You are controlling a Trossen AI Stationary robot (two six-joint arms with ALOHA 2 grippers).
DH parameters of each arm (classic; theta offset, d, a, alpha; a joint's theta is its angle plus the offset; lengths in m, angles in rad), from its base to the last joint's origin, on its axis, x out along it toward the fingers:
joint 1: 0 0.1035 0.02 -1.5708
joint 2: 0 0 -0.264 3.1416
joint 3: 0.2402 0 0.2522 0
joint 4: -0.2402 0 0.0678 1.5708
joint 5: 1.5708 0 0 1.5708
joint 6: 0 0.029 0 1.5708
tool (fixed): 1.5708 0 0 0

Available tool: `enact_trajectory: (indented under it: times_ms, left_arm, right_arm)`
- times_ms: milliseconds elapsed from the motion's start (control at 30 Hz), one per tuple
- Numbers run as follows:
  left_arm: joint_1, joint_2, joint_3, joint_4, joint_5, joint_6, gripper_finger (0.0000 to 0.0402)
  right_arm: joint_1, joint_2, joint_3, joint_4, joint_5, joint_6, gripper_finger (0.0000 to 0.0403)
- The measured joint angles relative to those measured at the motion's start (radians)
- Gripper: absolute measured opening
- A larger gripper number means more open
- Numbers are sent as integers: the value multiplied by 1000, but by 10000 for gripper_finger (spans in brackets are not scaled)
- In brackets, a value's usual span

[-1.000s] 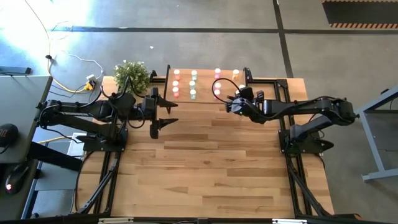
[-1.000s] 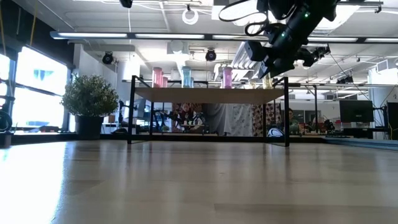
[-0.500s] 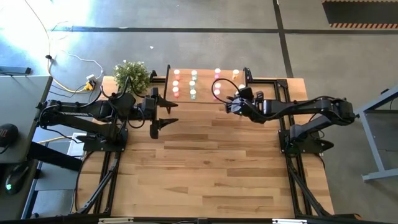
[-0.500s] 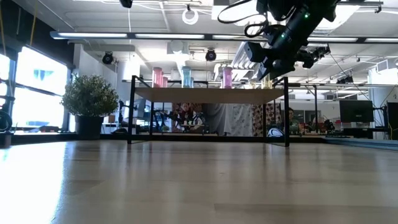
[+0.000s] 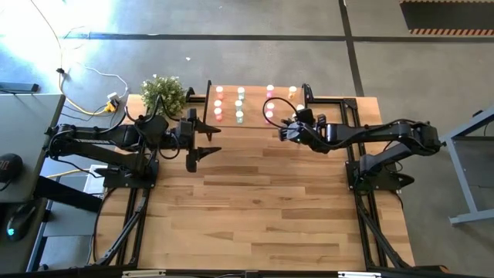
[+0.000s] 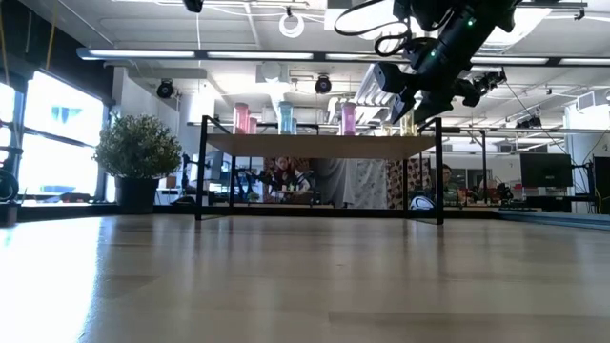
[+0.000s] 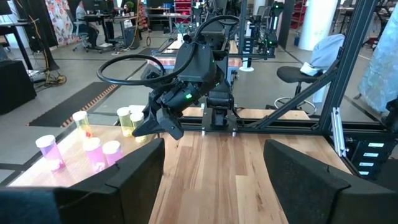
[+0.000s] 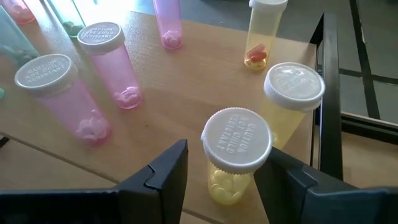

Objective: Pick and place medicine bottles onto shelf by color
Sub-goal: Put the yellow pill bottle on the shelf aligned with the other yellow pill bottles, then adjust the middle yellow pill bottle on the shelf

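Since the earlier frame our right gripper (image 8: 214,171) has parted around the yellow bottle (image 8: 235,155), now standing on the shelf (image 8: 186,93) at its near-right corner. We should lift straight up, clear of its cap. Left gripper (image 5: 202,140) waits apart, off the shelf's left end.

This is a large robotics lab or workshop. The ceiling is open, with pipes (image 6: 286,71) and strip lights, the floor (image 5: 255,19) is bare concrete, and metal frames (image 7: 367,56), work desks and office chairs (image 7: 298,74) stand around the room.
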Motion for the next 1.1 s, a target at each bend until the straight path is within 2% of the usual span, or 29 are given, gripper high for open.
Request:
enact_trajectory:
  times_ms: [433,1100]
  left_arm:
    - [0,0,0,0,0,0,266]
    - [0,0,0,2,1,-1,266]
  right_arm:
    - [1,-6,0,-15,4,29,165]
    - [68,-35,1,-112,-6,144,165]
